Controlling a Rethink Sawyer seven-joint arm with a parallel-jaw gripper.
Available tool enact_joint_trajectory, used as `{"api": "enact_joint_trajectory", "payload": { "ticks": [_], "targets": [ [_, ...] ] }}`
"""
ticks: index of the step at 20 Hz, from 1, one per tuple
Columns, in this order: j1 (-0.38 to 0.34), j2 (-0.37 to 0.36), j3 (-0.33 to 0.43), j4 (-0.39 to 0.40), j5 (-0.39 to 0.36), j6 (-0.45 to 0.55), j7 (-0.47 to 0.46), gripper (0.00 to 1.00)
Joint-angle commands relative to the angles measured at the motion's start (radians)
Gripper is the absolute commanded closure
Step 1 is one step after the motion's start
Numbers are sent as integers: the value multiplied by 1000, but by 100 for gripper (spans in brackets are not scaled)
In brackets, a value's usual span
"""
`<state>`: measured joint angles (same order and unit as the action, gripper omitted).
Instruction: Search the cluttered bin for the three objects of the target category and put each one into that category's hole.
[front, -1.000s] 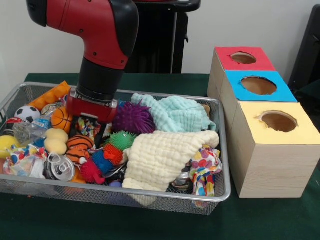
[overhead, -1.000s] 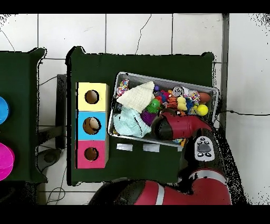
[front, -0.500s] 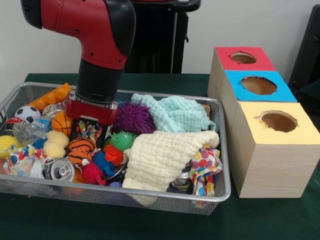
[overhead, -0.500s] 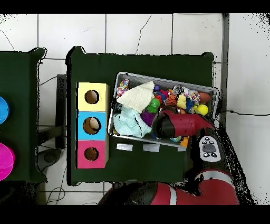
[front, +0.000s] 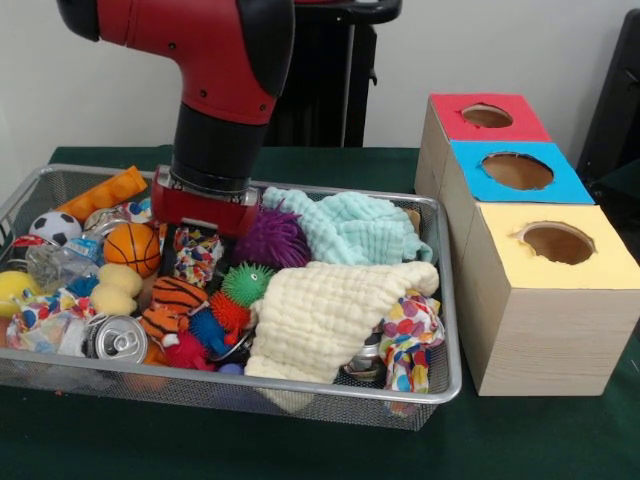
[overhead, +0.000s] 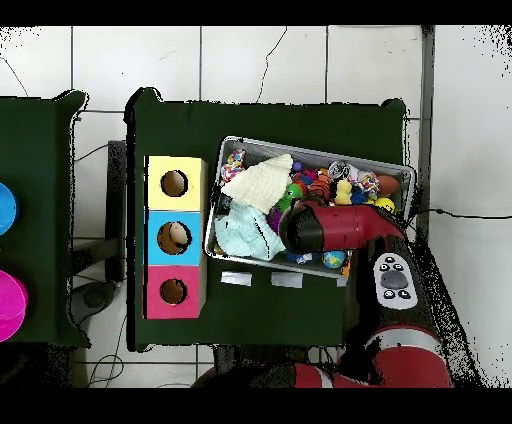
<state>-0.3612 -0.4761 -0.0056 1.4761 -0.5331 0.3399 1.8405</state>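
Note:
The silver wire-mesh bin (front: 300, 392) is full of toys and cloths; it also shows in the overhead view (overhead: 300, 150). The orange black-striped tiger (front: 178, 294) lies near the bin's middle left. The pale yellow plush (front: 118, 288) lies left of it. I cannot pick out the tan-orange bear-like plush. My gripper (front: 192, 245) hangs from the red wrist just above a patterned cloth (front: 198, 256), behind the tiger. In the overhead view the arm (overhead: 330, 228) hides the gripper. The red-surrounded hole (front: 487, 116) (overhead: 173, 291) is on the far box, well away from the gripper.
An orange basketball (front: 132, 248), a soccer ball (front: 55, 227), a can (front: 112, 340), purple (front: 272, 238) and green (front: 243, 283) spiky balls, a cream cloth (front: 320, 310) and a mint cloth (front: 350, 225) fill the bin. The blue hole (front: 517, 171) adjoins the red one and the yellow hole adjoins the blue one.
My arm has moved right in the front view, toward the boxes, and risen slightly. The basketball is uncovered; the tiger and pale yellow plush have shifted a little.

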Motion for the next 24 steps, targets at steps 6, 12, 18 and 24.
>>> {"api": "enact_joint_trajectory", "payload": {
  "ticks": [6, 12, 18, 24],
  "targets": [
    [-6, -37, 151, 24, -5, 131, -78, 0],
    [-17, -10, 146, 3, -51, 50, -57, 0],
    [-23, 10, 126, -29, -84, 28, -67, 0],
    [-47, 13, 127, -31, -109, 20, -76, 0]
  ]
}}
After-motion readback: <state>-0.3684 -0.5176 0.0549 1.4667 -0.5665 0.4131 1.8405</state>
